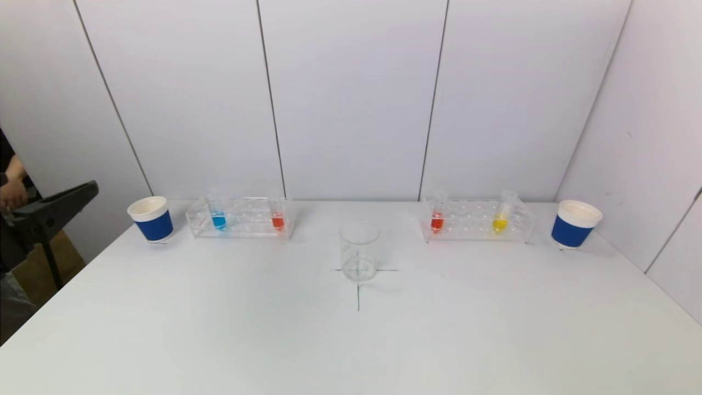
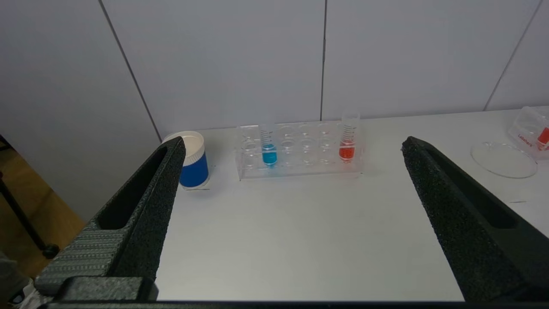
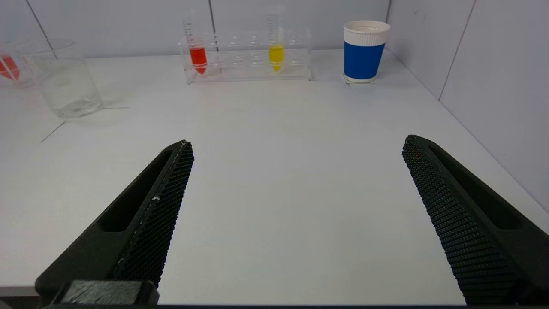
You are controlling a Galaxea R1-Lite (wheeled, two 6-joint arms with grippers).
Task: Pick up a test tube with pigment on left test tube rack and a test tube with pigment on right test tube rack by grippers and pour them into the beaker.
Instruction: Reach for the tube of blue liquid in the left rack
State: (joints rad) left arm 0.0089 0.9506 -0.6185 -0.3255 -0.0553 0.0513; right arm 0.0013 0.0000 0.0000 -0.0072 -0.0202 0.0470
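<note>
The left clear rack [image 1: 249, 229] holds a blue-pigment tube [image 1: 219, 219] and a red-pigment tube [image 1: 277, 221]. The right clear rack [image 1: 469, 231] holds a red-pigment tube [image 1: 437, 221] and a yellow-pigment tube [image 1: 499, 223]. The empty glass beaker [image 1: 359, 252] stands on a cross mark at the table's middle. Only my left gripper shows in the head view. In the left wrist view my left gripper [image 2: 292, 143] is open and empty, well short of the blue tube [image 2: 269, 152] and the red tube [image 2: 347, 148]. In the right wrist view my right gripper [image 3: 297, 143] is open and empty, far from its red tube [image 3: 197, 58] and yellow tube [image 3: 276, 56].
A blue-and-white paper cup [image 1: 152, 219] stands left of the left rack, and another cup [image 1: 573, 225] stands right of the right rack. White walls close the back and right sides. A black stand [image 1: 52, 211] and a person's hand are beyond the table's left edge.
</note>
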